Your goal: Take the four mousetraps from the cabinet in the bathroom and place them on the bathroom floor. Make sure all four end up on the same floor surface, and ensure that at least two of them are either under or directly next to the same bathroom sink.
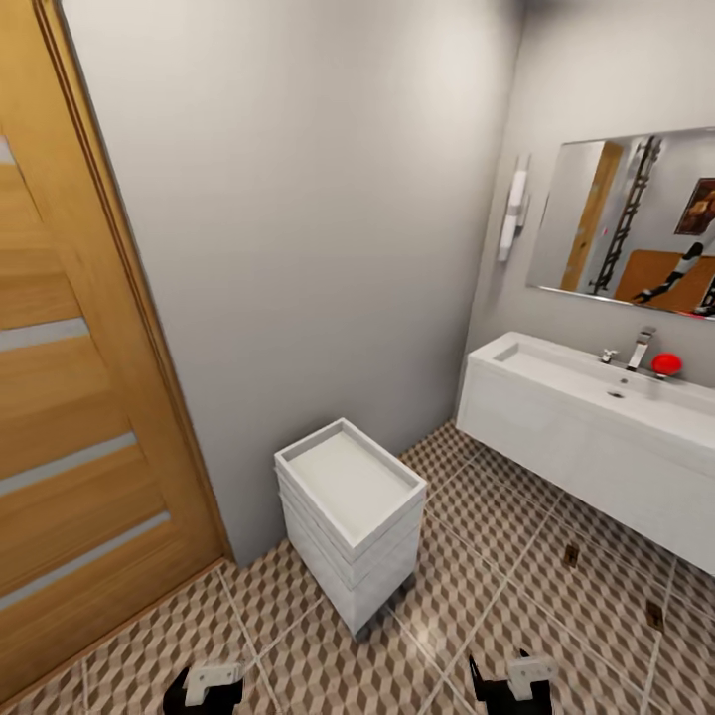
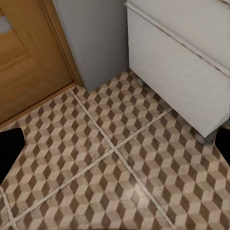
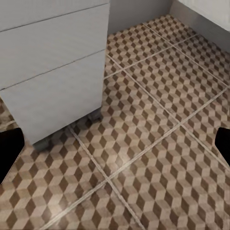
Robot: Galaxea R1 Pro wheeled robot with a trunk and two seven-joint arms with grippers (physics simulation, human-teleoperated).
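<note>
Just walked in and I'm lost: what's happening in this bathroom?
The robot is handling nothing right now. Both grippers, left and right, hang open and empty over the tiled floor. Two mousetraps already lie on the floor beside the sink. A white drawer cart stands ahead.

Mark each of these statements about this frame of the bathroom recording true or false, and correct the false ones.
1. Two mousetraps lie on the bathroom floor in front of the sink. True.
2. The small white drawer unit has something lying on its top tray. False: the tray looks bare.
3. A red object sits on the sink beside the chrome tap. True.
4. The left claw holds a mousetrap. False: nothing shows between its fingers.
5. The wooden door is to the right of the sink. False: it is at the left of the head view.
</note>
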